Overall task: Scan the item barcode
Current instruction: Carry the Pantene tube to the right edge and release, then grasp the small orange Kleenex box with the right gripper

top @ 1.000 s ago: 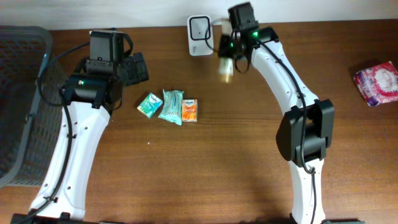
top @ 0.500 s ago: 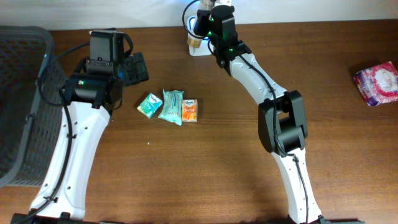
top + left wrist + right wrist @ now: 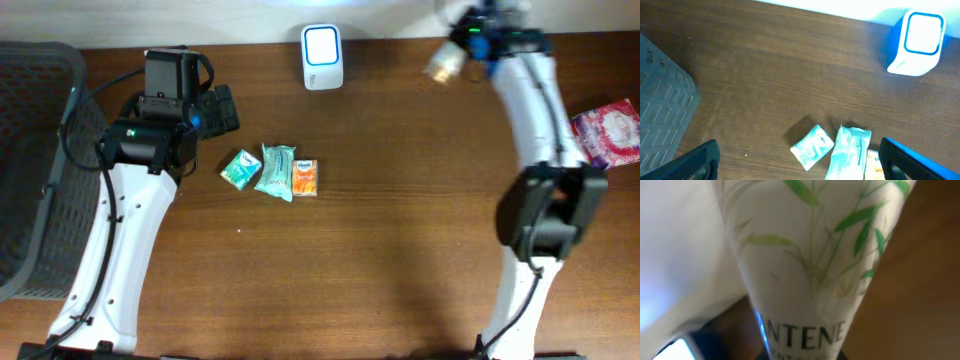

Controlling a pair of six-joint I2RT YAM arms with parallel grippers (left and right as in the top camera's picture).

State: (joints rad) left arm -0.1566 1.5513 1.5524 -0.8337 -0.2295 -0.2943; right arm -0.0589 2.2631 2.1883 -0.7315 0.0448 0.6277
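A white Pantene tube with green leaves (image 3: 810, 265) fills the right wrist view, and my right gripper (image 3: 458, 55) is shut on it. Overhead, the tube (image 3: 441, 66) is a pale blur above the table's back edge, well to the right of the white barcode scanner (image 3: 322, 55). The scanner's window glows. Its fingers are hidden behind the tube in the wrist view. My left gripper (image 3: 215, 110) hangs open at the back left, holding nothing. In the left wrist view its fingers (image 3: 910, 160) frame the table, with the scanner (image 3: 917, 42) at top right.
Three small packets lie in a row left of centre: a teal one (image 3: 240, 168), a pale teal one (image 3: 276, 170) and an orange one (image 3: 305, 177). A pink packet (image 3: 606, 133) lies at the right edge. A dark mesh basket (image 3: 30, 170) stands on the left.
My right arm has swung away from the scanner to the right, carrying the tube. The left arm and the packets have not moved.
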